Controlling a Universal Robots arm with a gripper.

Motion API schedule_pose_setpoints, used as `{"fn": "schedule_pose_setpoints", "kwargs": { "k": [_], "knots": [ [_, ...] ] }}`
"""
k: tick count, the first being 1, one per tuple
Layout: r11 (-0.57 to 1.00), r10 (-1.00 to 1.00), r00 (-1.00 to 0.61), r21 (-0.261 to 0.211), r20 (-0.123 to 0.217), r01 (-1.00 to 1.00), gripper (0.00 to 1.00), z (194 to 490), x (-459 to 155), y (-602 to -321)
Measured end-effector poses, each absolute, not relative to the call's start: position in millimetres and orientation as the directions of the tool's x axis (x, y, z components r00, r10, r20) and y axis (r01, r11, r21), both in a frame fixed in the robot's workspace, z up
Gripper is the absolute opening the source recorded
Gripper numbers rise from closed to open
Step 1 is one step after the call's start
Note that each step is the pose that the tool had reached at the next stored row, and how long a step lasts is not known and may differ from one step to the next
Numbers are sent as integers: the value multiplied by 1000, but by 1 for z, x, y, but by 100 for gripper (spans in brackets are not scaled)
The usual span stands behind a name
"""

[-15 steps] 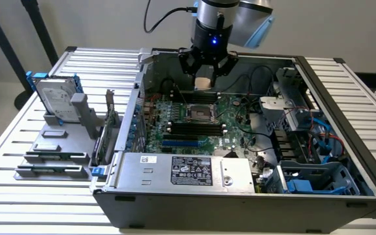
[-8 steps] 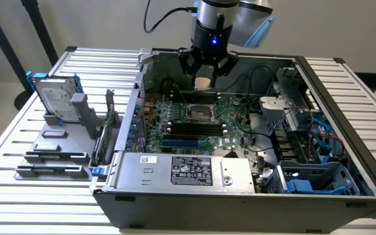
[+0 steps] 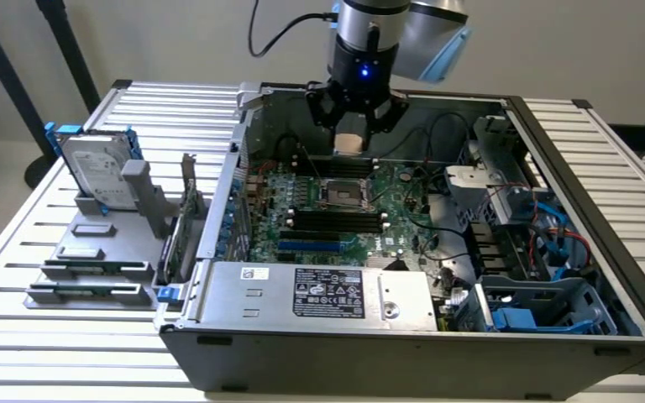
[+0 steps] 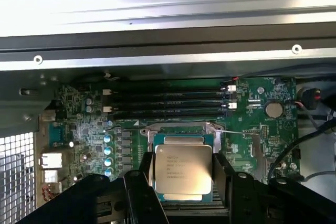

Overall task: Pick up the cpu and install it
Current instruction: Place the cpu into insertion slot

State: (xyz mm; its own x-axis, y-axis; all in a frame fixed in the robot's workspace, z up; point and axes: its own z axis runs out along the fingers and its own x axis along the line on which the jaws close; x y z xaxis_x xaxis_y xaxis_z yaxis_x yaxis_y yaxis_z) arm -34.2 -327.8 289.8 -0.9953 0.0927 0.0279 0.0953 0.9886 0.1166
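Observation:
The cpu (image 3: 349, 143), a small flat square chip with a silver-grey top (image 4: 182, 169), hangs between the black fingers (image 4: 224, 178) of my gripper (image 3: 351, 134). The gripper (image 4: 184, 181) is shut on the chip's two opposite edges. It holds the chip level inside the open computer case, a little above the motherboard. The empty square socket (image 3: 343, 195) lies on the green board just below and nearer the case's front. In the wrist view the socket frame (image 4: 181, 131) shows right behind the chip.
Dark memory slots (image 3: 328, 220) run beside the socket. A silver power supply (image 3: 317, 294) fills the case's front. Cables and blue drive bays (image 3: 524, 252) crowd the exterior view's right. Outside the case, a hard drive in a blue frame (image 3: 97, 168) and grey part holders (image 3: 87, 269) stand at the left.

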Motion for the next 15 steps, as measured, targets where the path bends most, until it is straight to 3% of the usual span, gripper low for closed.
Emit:
{"fn": "schedule_pose_setpoints", "kwargs": {
  "k": [15],
  "knots": [
    [926, 357, -934, 117, 28, 358, 55, 286, -34, -328]
  ]
}}
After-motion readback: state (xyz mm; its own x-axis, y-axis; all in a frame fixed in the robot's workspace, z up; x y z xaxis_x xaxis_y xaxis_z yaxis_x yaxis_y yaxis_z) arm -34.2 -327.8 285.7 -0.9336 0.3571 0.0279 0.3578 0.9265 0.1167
